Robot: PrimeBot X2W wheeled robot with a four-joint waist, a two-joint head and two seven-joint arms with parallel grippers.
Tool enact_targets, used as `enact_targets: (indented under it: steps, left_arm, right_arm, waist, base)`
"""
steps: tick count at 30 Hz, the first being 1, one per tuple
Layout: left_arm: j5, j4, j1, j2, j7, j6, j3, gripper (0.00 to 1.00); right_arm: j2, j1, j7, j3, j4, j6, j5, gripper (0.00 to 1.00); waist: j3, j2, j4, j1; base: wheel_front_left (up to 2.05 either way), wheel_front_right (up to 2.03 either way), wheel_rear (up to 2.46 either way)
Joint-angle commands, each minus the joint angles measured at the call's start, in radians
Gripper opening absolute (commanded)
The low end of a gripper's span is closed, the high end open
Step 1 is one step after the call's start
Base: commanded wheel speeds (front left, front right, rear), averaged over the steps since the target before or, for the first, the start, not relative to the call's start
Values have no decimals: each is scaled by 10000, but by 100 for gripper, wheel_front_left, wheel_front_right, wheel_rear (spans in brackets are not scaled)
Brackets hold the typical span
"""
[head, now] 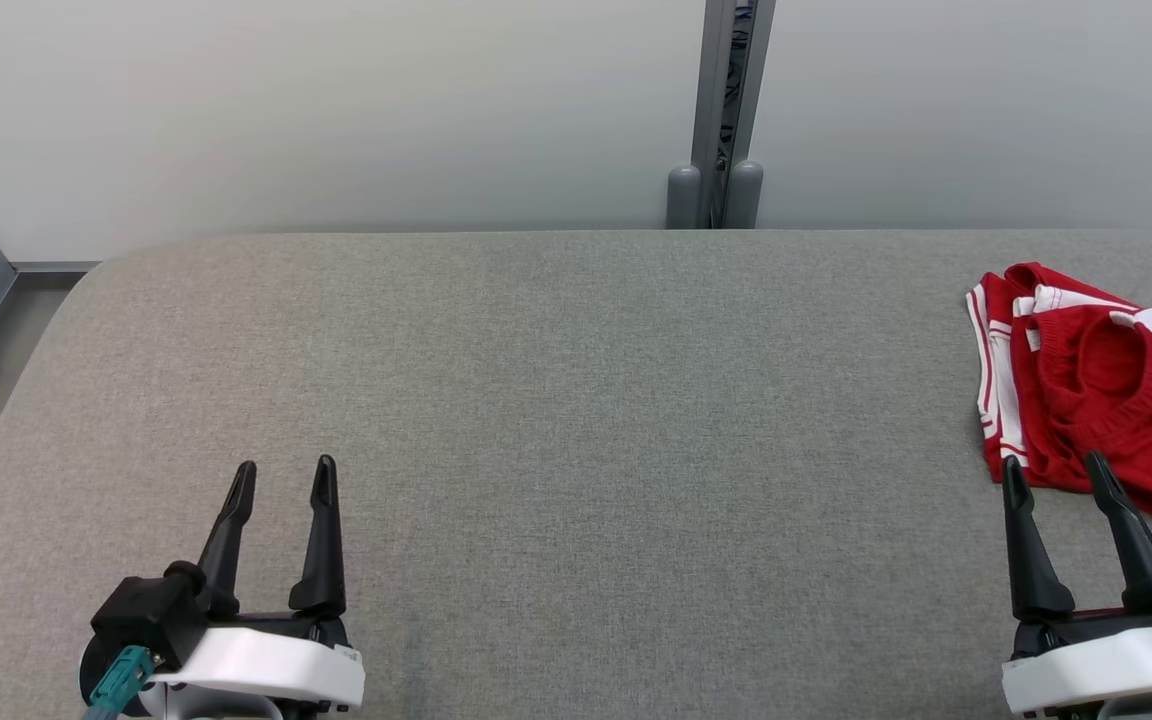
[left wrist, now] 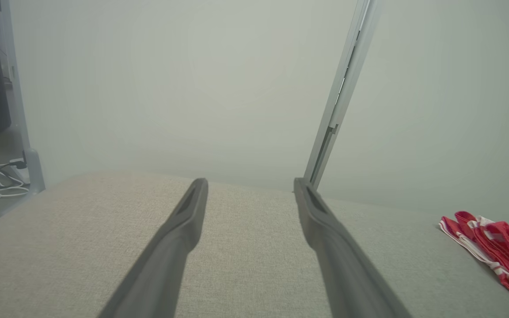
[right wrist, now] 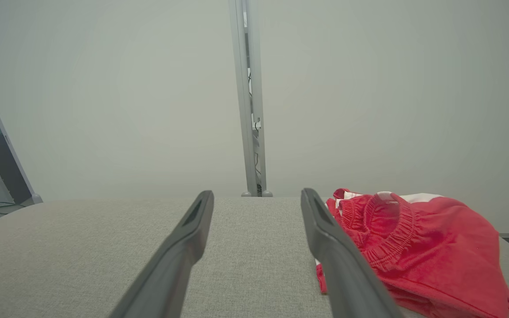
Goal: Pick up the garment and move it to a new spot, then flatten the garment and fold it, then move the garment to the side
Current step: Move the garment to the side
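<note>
Garment (head: 1106,400) crumpled at table (head: 576,400) right edge. Left gripper (head: 285,463) released, empty. Right gripper (head: 1053,458) released, empty, near garment.

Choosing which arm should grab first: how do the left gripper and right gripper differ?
The left gripper hangs over bare table, far from the red garment; the right gripper reaches the garment's near edge, contact unclear. The left gripper's fingers lean slightly rightward in the head view; the right gripper's lean leftward. Both are open and empty.
</note>
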Motion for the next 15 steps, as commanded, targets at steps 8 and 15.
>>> enact_targets:
  steps: [8,15]
  left_arm:
    - [71,47,0,-54,-36,-292,105,100]
    - [149,127,3,-92,-36,-420,101,100]
  right_arm:
    - [-13,-74,2,-53,60,0,17,100]
    - [6,-32,2,-92,21,0,-24,100]
  waist:
    - [-5,0,33,0]
    - [-2,0,29,0]
  base:
    - [0,0,0]
    - [0,0,0]
